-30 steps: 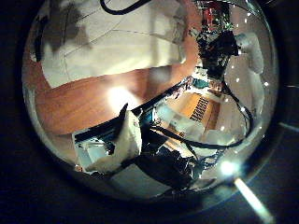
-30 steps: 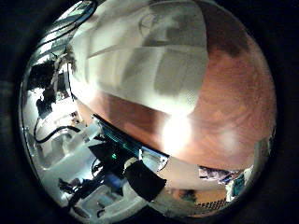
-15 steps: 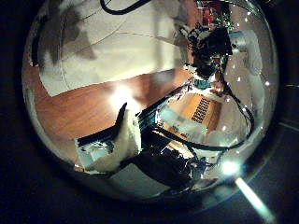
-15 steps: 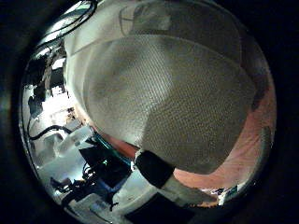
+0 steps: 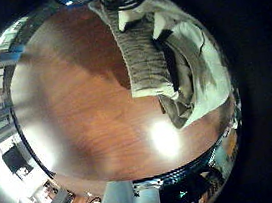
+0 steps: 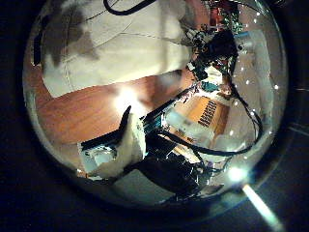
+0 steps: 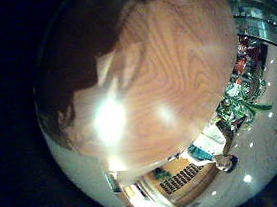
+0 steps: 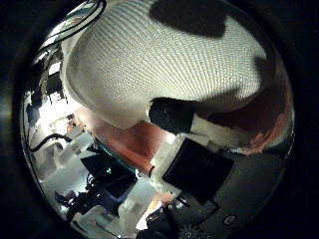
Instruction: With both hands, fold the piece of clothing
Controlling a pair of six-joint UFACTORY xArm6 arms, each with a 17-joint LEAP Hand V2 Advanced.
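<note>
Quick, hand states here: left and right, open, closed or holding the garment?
Left hand: above the table, away from the garment; open or closed cannot be told.
Right hand: close against the garment; a grip cannot be told.

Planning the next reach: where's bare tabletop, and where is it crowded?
Bare wood table lies beside the garment; the right little-finger view shows wood only. Crowded: cloth fills the right hand's thumb-side view, close to its fingers.
</note>
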